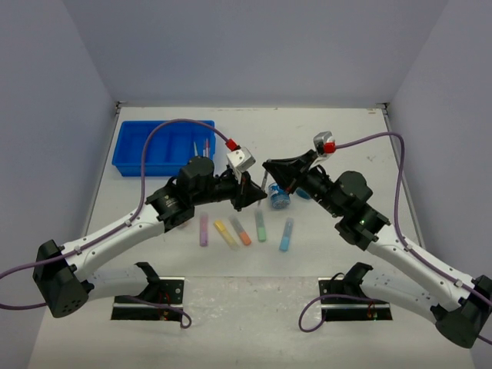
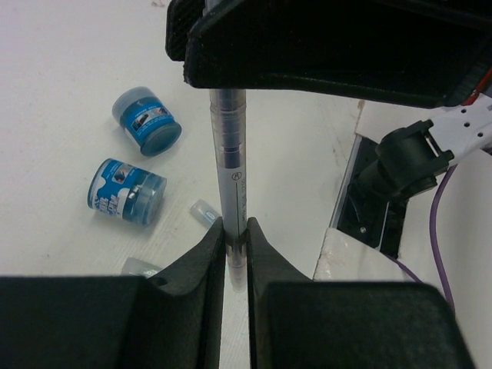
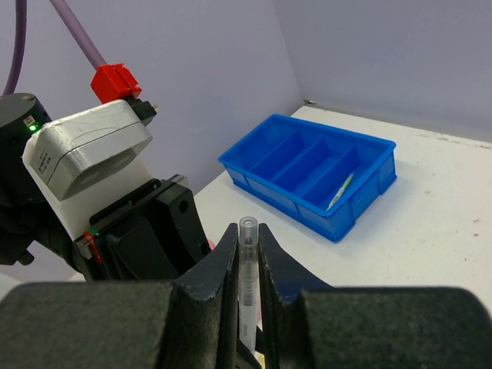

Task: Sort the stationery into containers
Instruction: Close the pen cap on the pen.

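One thin clear pen (image 2: 231, 165) is gripped by both the closed left end effector (image 2: 235, 228) and the closed right end effector (image 3: 246, 232), above the bench, just right of the blue tray (image 1: 138, 167) in the top view.

Bright, even overhead light, soft faint shadows, left fingers (image 2: 196, 261) dark and slightly blurred close-up.
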Controlling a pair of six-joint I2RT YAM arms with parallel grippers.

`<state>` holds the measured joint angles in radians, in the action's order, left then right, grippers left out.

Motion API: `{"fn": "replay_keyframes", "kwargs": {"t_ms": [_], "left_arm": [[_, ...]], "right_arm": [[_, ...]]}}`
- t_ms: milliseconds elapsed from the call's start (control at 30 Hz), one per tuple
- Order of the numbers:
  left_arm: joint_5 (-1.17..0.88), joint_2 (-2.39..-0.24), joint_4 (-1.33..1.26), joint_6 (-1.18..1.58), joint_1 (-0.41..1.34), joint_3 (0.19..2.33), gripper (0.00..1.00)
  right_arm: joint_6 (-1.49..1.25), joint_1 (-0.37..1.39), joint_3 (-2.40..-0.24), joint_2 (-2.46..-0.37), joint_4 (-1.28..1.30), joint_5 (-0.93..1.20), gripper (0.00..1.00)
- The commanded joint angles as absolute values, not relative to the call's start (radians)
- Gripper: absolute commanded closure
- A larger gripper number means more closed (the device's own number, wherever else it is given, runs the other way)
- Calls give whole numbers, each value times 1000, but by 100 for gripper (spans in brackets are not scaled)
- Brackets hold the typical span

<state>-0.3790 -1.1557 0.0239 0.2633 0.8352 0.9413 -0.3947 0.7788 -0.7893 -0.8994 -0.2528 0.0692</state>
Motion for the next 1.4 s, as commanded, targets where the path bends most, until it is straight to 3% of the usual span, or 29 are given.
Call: {"fn": "replay_keyframes", "kwargs": {"t_ms": [0,433,1367], "left_arm": [[-303,-1069,-291,208,816,1063,100],[-369,-997,-361,28,798,1014,100],[-627,-1050,-504,179,796,839,98]], "right_arm": [[-413,797,-710,-981,-15,141,100],[-437,796,-795,-1068,173,279,100],[-506,779,-897,-867,130,43,100]]}}
